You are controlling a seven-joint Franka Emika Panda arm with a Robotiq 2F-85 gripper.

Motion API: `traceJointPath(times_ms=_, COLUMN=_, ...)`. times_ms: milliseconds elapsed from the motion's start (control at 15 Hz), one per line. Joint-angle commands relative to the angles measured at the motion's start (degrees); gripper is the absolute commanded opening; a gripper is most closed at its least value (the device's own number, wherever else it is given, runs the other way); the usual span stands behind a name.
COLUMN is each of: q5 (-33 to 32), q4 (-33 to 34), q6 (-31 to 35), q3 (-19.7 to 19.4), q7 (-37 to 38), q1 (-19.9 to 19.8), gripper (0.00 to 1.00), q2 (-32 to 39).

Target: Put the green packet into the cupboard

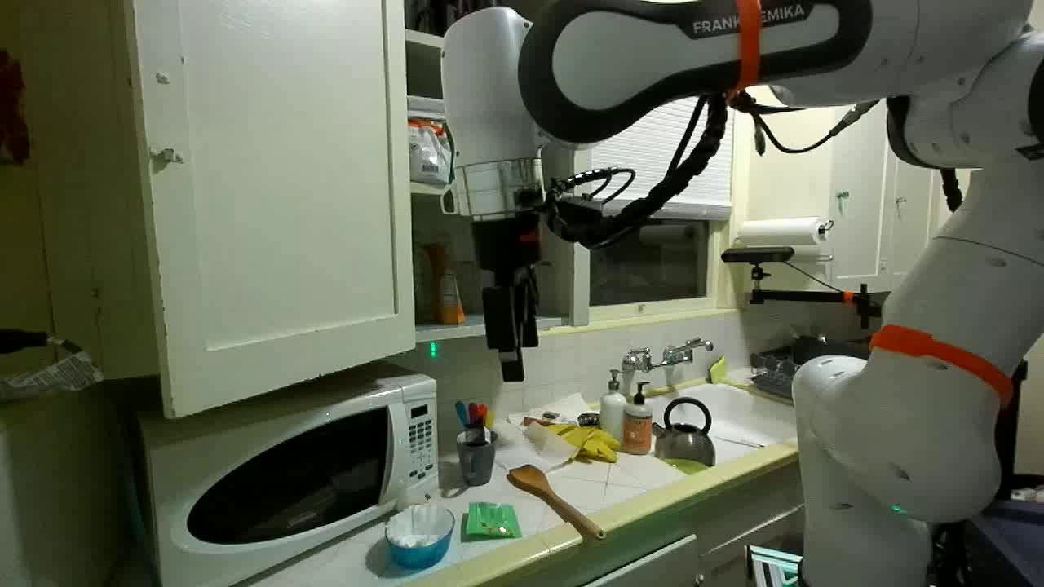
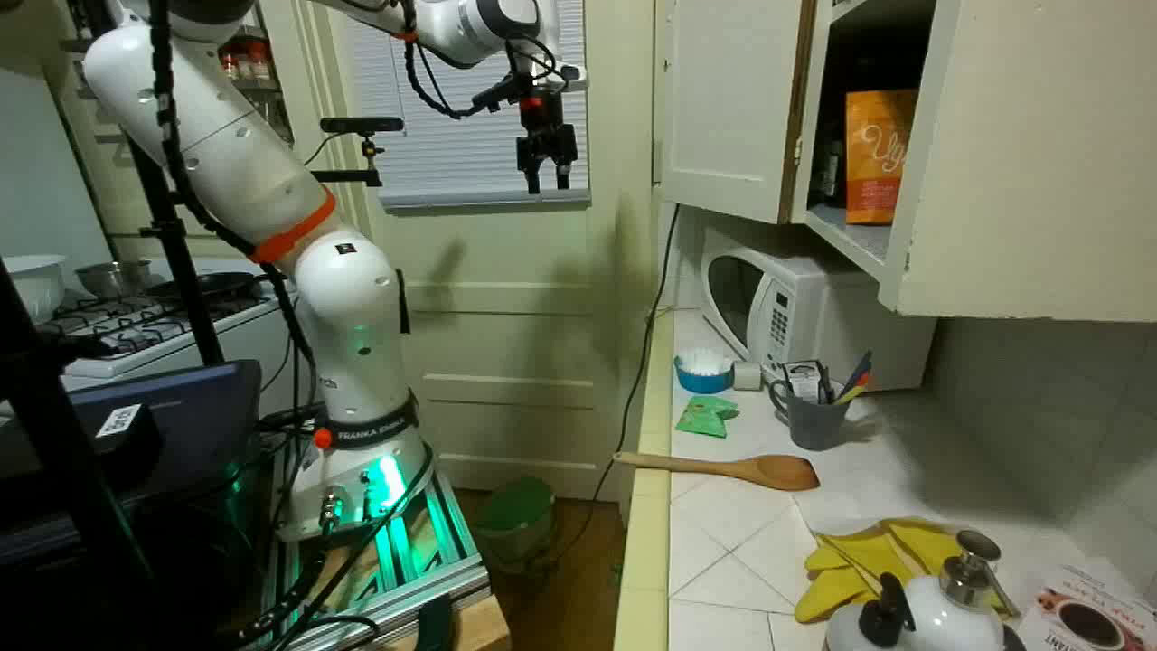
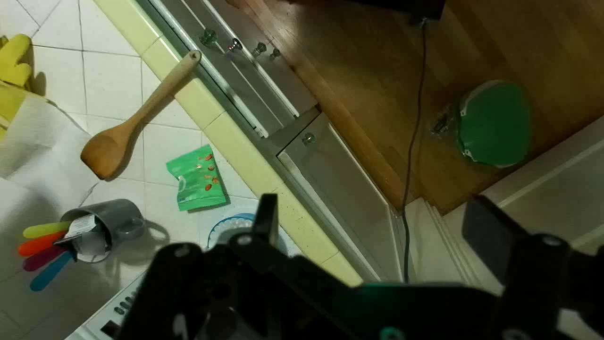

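The small green packet (image 1: 492, 520) lies flat on the white tiled counter near its front edge, between a blue bowl and a wooden spoon. It also shows in an exterior view (image 2: 707, 416) and left of centre in the wrist view (image 3: 197, 179). The white wall cupboard (image 1: 277, 179) hangs above the microwave. Its panelled door stands open and its shelves hold bags. It also shows in an exterior view (image 2: 1030, 154). My gripper (image 1: 514, 359) points down, high above the packet and apart from it. In the wrist view my gripper (image 3: 375, 215) has its fingers wide apart with nothing between them.
A white microwave (image 1: 302, 473) stands under the open door. The blue bowl (image 1: 420, 534), grey mug (image 1: 476, 456), wooden spoon (image 1: 555, 497), yellow gloves (image 1: 591, 443) and kettle (image 1: 685, 444) stand or lie along the counter. An orange bag (image 2: 877, 158) stands inside the cupboard.
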Motion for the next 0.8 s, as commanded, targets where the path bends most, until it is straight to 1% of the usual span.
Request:
traceJointPath(times_ms=0, q5=-0.55, q4=0.12, q6=-0.13, q3=-1.07, q7=0.59, q1=1.42, gripper=1.0, q2=0.25)
traceJointPath(times_ms=400, q5=-0.55, q4=0.12, q6=-0.13, q3=-1.07, q7=0.58, q1=1.42, gripper=1.0, q2=0.25)
traceJointPath(times_ms=467, q5=-2.16, q4=-0.61, q6=0.9, q3=-1.3, q7=1.84, q1=0.3, gripper=1.0, q2=-0.17)
traceJointPath(times_ms=533, q5=-3.32, q4=-1.05, q6=0.41, q3=-1.93, q7=2.19, q1=-0.4, gripper=1.0, q2=-0.46)
traceJointPath(times_ms=667, q5=-8.41, q4=-2.95, q6=-0.89, q3=-3.61, q7=1.83, q1=-2.09, gripper=1.0, q2=-1.2)
traceJointPath(times_ms=733, q5=-11.07, q4=-4.75, q6=-1.47, q3=-5.24, q7=1.01, q1=-3.22, gripper=1.0, q2=-1.83)
